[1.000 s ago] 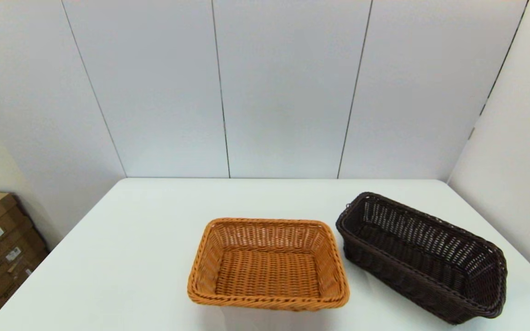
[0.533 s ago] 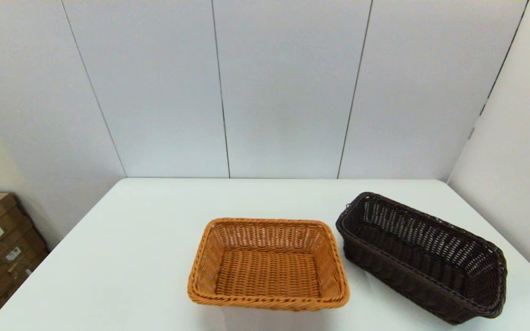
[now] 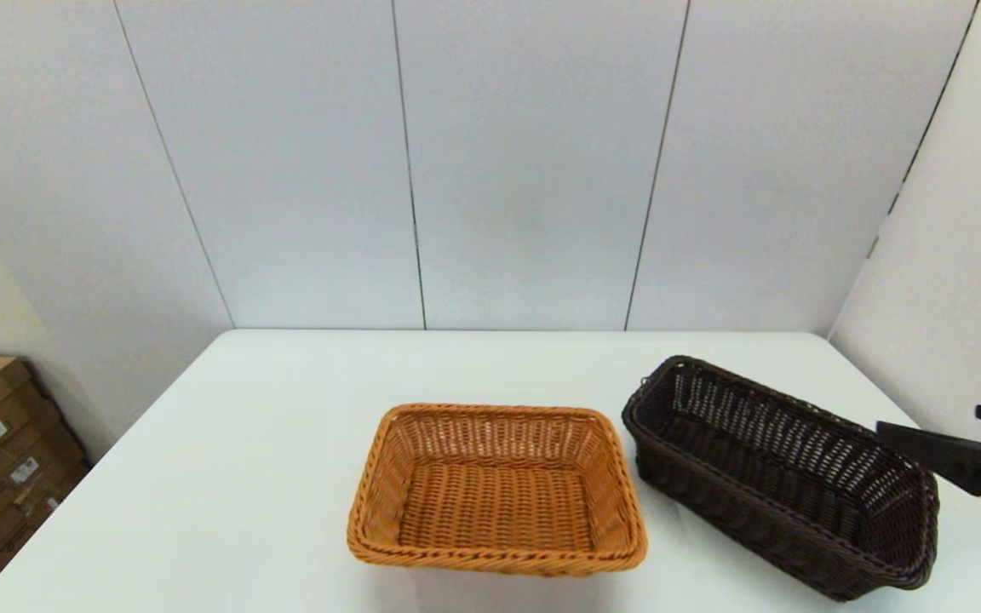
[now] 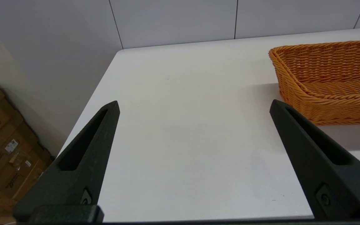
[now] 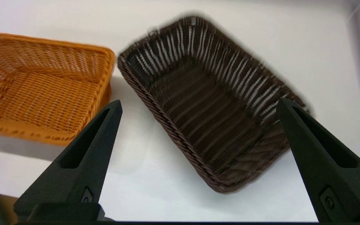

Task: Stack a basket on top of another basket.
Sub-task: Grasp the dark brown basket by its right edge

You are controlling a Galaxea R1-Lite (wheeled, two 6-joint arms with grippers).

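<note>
Right claw [image 5: 198, 104] open above dark basket [image 3: 784, 477], orange basket [image 3: 497, 487] just beside, prob. not touching.

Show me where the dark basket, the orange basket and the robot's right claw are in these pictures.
dark basket [image 3: 784, 477], head view, on its woven floor.
orange basket [image 3: 495, 507], head view, on its woven floor.
right claw [image 5: 198, 104], right wrist view, midway between its two spread black fingertips, above the dark basket.

two long matte black fingers [image 5: 86, 162] are seen on the right gripper [image 5: 198, 104], each tapering to a point, with a recessed triangular slot and a small screw near the base. the left gripper [image 4: 194, 106] is built alike, with matching black fingers [image 4: 83, 162].
</note>
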